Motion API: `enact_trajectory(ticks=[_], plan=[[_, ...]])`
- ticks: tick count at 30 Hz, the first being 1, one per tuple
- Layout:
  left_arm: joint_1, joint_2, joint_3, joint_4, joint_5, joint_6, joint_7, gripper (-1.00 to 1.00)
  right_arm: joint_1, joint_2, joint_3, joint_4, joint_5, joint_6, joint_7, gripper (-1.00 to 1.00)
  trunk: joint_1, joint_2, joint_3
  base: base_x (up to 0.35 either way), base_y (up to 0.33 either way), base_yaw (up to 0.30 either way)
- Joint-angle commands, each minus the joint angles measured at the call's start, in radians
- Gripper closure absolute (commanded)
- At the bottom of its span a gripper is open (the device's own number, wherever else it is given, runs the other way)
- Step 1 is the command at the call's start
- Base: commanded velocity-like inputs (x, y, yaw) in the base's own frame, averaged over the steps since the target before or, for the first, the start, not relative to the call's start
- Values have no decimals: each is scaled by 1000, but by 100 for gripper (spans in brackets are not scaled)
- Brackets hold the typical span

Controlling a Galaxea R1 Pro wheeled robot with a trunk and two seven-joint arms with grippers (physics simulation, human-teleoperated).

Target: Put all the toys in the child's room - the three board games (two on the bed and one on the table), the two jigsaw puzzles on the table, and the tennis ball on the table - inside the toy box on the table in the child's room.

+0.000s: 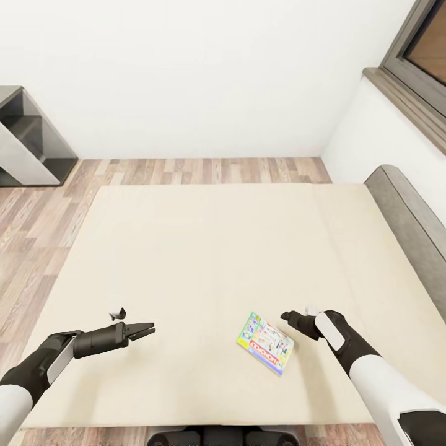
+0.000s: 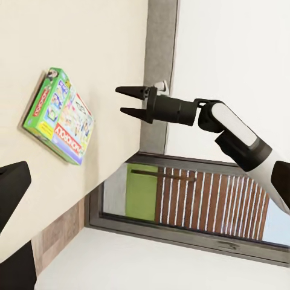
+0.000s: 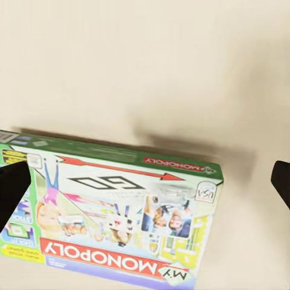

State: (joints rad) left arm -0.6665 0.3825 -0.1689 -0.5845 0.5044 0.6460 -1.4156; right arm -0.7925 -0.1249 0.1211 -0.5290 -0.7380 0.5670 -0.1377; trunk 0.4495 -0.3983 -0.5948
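Your right gripper [image 1: 286,316] hovers with fingers spread wide just beside the green-bordered board game [image 1: 266,342] lying flat on the bed [image 1: 186,248], while your left gripper [image 1: 148,329] hangs widely parted, empty.

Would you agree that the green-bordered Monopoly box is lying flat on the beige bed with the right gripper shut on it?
Not quite. The right gripper is open and clear of the Monopoly box, as the left wrist view shows. The box does lie flat on the bed.

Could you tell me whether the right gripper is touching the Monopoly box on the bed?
Apart: the left wrist view shows the right gripper open, with bare mattress between it and the Monopoly box.
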Motion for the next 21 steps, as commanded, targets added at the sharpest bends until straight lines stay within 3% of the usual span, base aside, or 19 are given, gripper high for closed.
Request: enact_trajectory(ticks=[1, 7, 15, 21], plan=[[-1, 1, -6, 0, 7, 11, -2, -100, 0, -1, 8, -2, -11, 2, -9, -100, 0, -2, -3, 0, 0, 0], [-1, 3, -4, -19, 10, 9, -10, -100, -1, -1, 9, -2, -11, 2, -7, -100, 0, -2, -13, 0, 0, 0], [0, 31, -7, -167, 11, 12, -155, -100, -1, -1, 9, -2, 3, 2, -4, -100, 0, -2, -26, 0, 0, 0], [8, 43, -7, -263, 10, 17, -155, -100, -1, -1, 9, -2, 24, 3, -2, -100, 0, -2, -36, 0, 0, 0]])
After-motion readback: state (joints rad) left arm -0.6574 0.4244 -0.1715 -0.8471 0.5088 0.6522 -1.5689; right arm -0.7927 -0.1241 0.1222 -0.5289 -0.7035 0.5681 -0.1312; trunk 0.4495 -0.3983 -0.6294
